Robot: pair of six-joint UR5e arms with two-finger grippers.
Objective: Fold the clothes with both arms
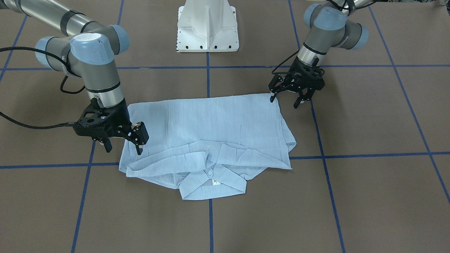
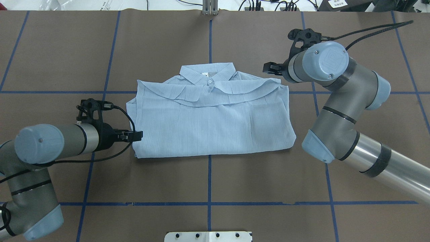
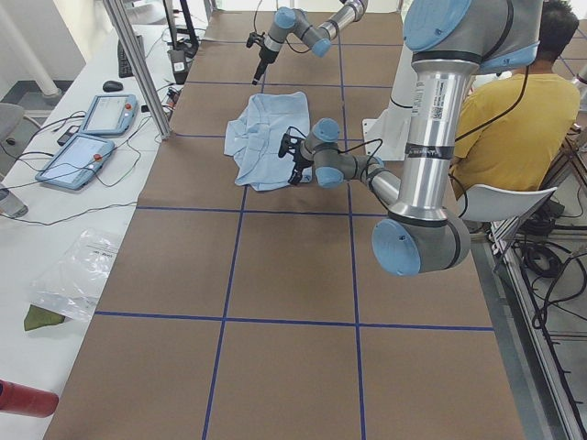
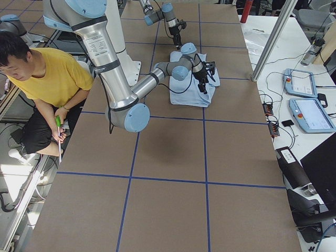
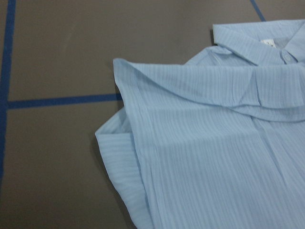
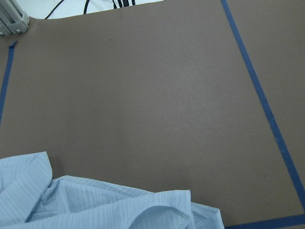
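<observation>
The clothes are one light-blue striped shirt (image 1: 211, 126) (image 2: 211, 117), lying folded on the brown table with its collar (image 2: 206, 72) on the side away from the robot. In the front-facing view my left gripper (image 1: 284, 101) stands open at the shirt's corner nearest the robot, one finger above the cloth edge. From overhead, the left gripper (image 2: 136, 135) sits at that same corner. My right gripper (image 1: 123, 147) (image 2: 268, 68) is open by the collar-side edge, holding nothing. Both wrist views show the shirt (image 5: 214, 143) (image 6: 95, 205) and the table, no fingers.
The white pedestal base (image 1: 207, 26) stands behind the shirt. Blue tape lines (image 2: 210, 174) grid the brown table. A person in a yellow top (image 4: 47, 79) sits beside the robot. Two tablets (image 3: 92, 137) and cables lie on a side bench.
</observation>
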